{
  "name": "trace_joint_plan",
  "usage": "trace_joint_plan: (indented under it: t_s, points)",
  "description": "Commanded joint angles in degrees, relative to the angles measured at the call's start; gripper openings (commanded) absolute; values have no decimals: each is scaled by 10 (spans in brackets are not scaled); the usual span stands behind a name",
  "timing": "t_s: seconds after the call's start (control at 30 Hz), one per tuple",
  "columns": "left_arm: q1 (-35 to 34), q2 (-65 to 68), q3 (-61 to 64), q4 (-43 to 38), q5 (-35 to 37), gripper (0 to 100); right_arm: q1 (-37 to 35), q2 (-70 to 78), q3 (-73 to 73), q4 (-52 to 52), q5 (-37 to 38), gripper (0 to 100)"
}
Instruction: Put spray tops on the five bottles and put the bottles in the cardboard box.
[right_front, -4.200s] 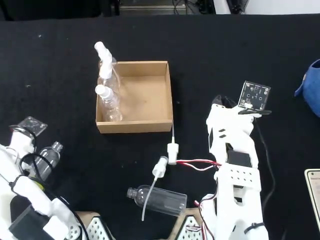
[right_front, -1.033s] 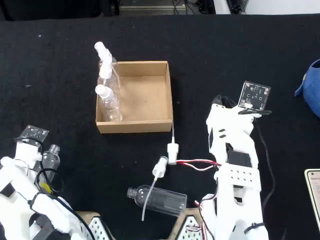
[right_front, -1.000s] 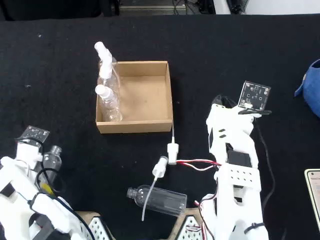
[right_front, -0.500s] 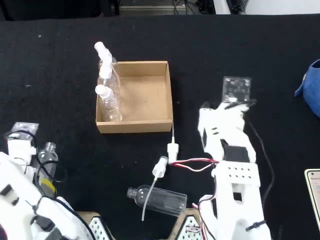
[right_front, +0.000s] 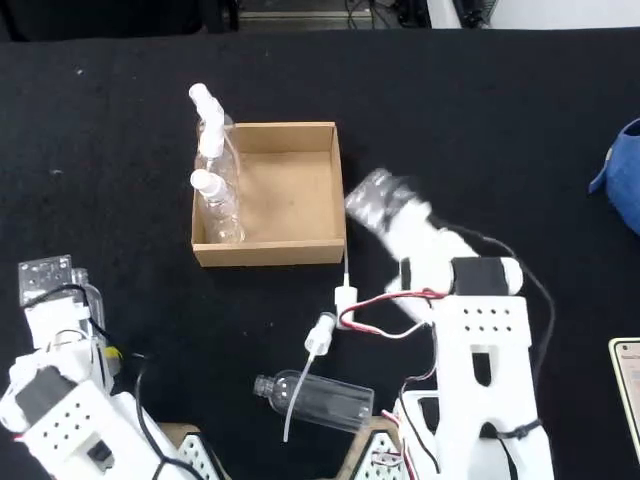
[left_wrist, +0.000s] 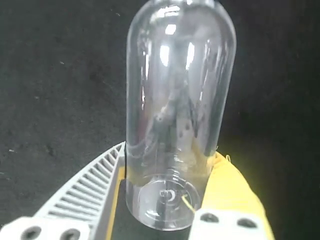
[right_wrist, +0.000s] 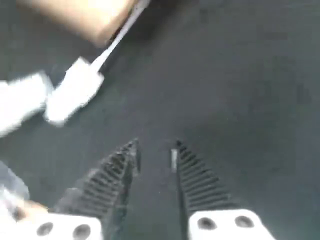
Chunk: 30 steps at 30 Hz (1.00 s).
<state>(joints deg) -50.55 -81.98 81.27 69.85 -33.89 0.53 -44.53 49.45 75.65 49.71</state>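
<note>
The left gripper (left_wrist: 170, 152) pinches a clear bottle (left_wrist: 177, 100) low down, near its base, between a grey ribbed finger and a yellow-taped one. In the high view that arm sits at the lower left, well apart from the box (right_front: 268, 252). The right gripper (right_wrist: 154, 147) hangs over the black table (right_front: 500, 100) with its fingers only a little apart and nothing between them. It is near a loose top (right_wrist: 75, 90), whose thin tube runs up to the box's near right corner. A second top (right_front: 320, 335) lies just beside the first, its tube trailing across a lying bottle (right_front: 325, 398). 3 capped bottles (right_front: 215, 170) stand at the box's left wall. The step in hand looks like fetching the nearer top for the held bottle. To do it well, the right fingers should spread wider before coming down, since the present gap looks too narrow for the head. They should then close across the white head and not on the tube, which would bend or slip. Lifting straight up lets the tube hang free and clear of the box wall. The tube then has to thread into the neck before the head is pressed on. Because the left grip is so low on the bottle, a sideways push at the neck could tip it. The press should therefore run along the bottle's axis, with the left arm held steady.
</note>
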Motion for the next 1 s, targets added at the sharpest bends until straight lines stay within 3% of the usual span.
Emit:
trace_joint_plan:
  t_s: [0.0,0.13,0.27,0.43,0.63,0.83,0.97]
  points:
    - [7,-51,10,4,12,30,-11,-10,-11,23,174,153]
    - [7,-62,27,2,13,30,-14,-51,11,33,241,155]
    - [10,-64,33,-17,62,30,-77,-79,51,69,286,157]
    - [7,-66,74,-36,77,30,-214,-83,87,62,265,157]
    - [5,-67,101,-57,101,30,-309,-61,116,-15,195,178]
    - [6,-67,102,-58,102,30,-326,16,129,-74,199,219]
    - [6,-67,102,-58,102,30,-335,52,131,-84,257,218]
